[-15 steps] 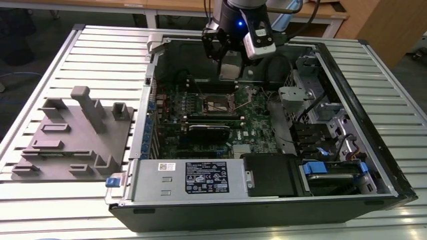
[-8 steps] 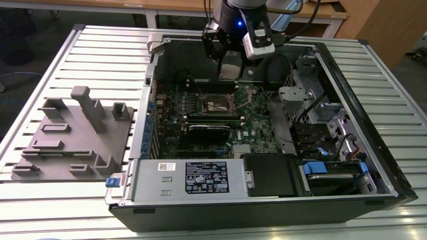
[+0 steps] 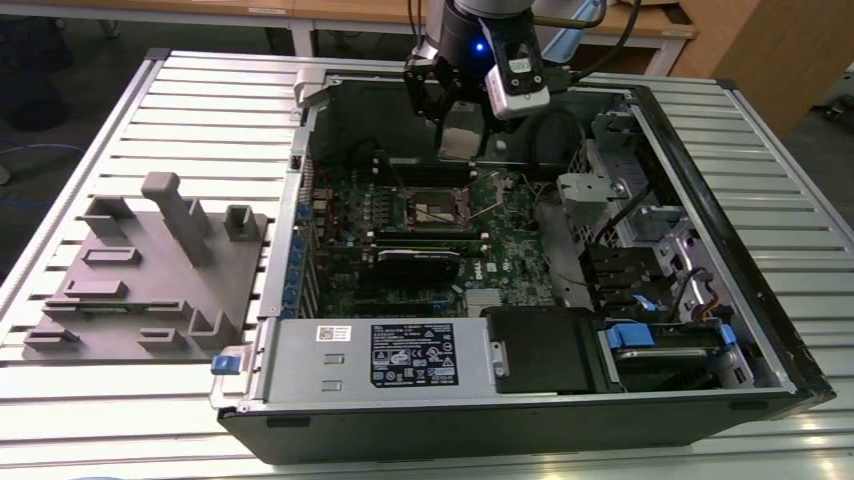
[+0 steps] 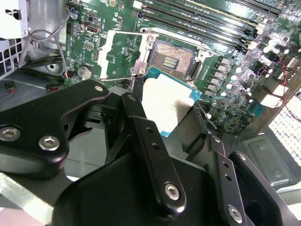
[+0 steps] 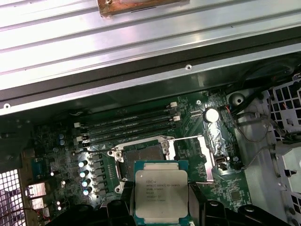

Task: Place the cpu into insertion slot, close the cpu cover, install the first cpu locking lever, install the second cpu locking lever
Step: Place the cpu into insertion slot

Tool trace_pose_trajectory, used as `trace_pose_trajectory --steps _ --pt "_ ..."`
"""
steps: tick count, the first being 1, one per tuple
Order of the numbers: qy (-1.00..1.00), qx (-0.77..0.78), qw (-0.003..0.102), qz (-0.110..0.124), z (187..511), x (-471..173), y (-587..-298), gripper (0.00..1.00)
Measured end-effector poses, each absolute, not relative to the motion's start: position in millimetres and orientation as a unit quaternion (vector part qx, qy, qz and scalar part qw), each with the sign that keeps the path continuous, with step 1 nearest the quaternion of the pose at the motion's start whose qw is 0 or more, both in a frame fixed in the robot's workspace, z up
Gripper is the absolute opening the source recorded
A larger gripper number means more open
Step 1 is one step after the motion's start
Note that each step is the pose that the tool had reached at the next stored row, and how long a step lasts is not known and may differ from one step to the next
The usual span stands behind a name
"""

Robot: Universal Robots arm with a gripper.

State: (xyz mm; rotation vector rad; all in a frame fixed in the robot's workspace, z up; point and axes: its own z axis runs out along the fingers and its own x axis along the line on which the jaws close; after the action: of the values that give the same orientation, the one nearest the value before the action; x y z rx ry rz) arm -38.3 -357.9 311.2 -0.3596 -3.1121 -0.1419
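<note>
My gripper [image 3: 458,150] hangs inside the open computer case, above the far part of the green motherboard [image 3: 507,270]. It is shut on the cpu [image 3: 459,133], a small square chip with a silvery top [image 5: 161,190] and a teal edge [image 4: 164,99], gripped by two opposite sides. The insertion slot [image 4: 173,57] lies just beyond the chip, its tan pin field bare [image 5: 143,157]. Beside it the cpu cover [image 4: 117,49] is swung open [image 5: 188,153]. In the exterior view the slot [image 3: 438,210] sits below and nearer than the gripper.
Long black memory slots [image 5: 127,125] run beside the socket. A black card [image 3: 416,262] and the power supply [image 3: 400,355] lie nearer the case front; drive bays [image 3: 654,230] line the exterior view's right. A grey fixture [image 3: 154,270] stands on the slatted table at the left.
</note>
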Motion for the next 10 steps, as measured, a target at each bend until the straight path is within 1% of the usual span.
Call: trace_pose_trajectory --steps 10 --pt "-0.987 -0.154 0.001 -0.045 310.5 -38.3 -357.9 0.54"
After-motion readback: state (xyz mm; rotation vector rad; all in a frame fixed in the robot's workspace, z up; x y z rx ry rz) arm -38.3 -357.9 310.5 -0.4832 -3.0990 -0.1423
